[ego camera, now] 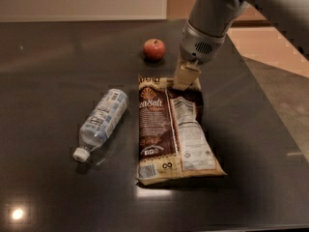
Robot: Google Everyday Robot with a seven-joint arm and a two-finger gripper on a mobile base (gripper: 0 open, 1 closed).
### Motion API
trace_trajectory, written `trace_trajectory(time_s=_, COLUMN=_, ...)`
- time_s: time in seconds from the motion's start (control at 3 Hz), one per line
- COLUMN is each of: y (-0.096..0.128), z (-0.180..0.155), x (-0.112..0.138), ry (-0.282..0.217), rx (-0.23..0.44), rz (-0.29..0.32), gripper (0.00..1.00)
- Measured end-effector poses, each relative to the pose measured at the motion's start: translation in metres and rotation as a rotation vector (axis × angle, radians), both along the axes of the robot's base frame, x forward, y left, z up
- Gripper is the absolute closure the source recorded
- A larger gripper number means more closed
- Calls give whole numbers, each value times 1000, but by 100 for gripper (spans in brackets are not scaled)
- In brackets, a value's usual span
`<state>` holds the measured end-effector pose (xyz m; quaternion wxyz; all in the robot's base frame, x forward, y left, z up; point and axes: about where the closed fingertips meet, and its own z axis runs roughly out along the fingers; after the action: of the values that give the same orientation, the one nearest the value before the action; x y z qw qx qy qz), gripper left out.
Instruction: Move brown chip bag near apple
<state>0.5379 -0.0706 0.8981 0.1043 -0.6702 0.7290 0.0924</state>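
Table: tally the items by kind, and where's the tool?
chip bag: 1
water bottle: 1
apple: 1
Total: 3
The tool is down at the chip bag's top edge, the end nearer the apple.
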Motion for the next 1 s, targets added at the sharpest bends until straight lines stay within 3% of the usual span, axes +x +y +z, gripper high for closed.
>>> trace_trajectory(time_s=1.0, y=-12, z=9, x=101, ry=-119, rx=21, rz=-10, gripper=100)
